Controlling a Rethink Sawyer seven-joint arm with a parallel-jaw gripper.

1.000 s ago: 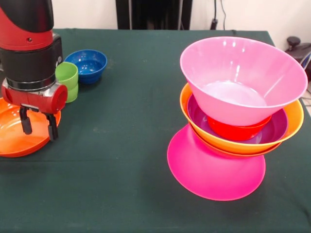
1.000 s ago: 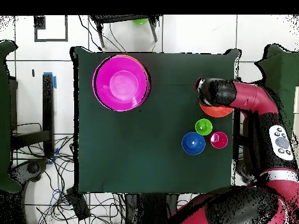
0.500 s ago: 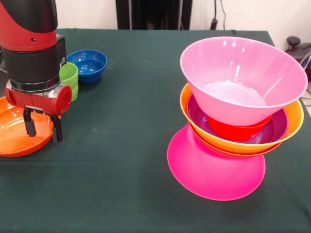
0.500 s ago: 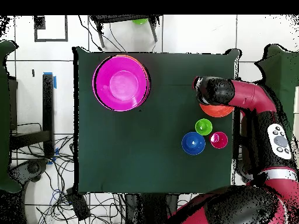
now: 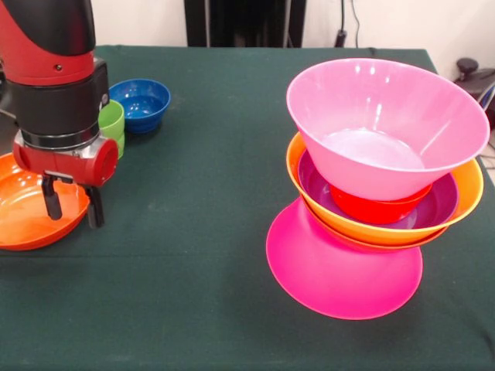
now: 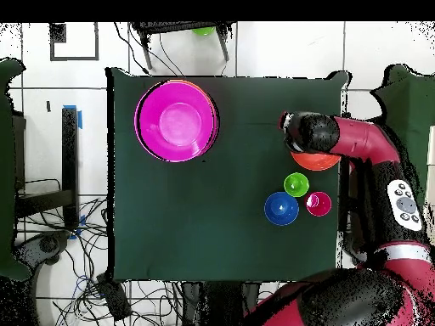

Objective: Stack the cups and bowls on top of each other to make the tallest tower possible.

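The tower stands at the right in the front view: an upturned hot pink bowl as base, then an orange bowl, a purple bowl, a small red-orange bowl and a large pink bowl on top. It also shows in the overhead view. My gripper is open, its fingers either side of the right rim of a shallow red-orange bowl at the left. The lime green cup and small blue bowl stand behind it. The hot pink cup shows only from overhead.
The dark green table cloth runs between the gripper and the tower. In the overhead view the arm reaches over the shallow bowl, with the green cup and blue bowl beside it. Cables lie on the floor around the table.
My gripper has shifted a little to the right and lower in the front view, from over the shallow bowl's inside to its right rim. Nothing else has moved.
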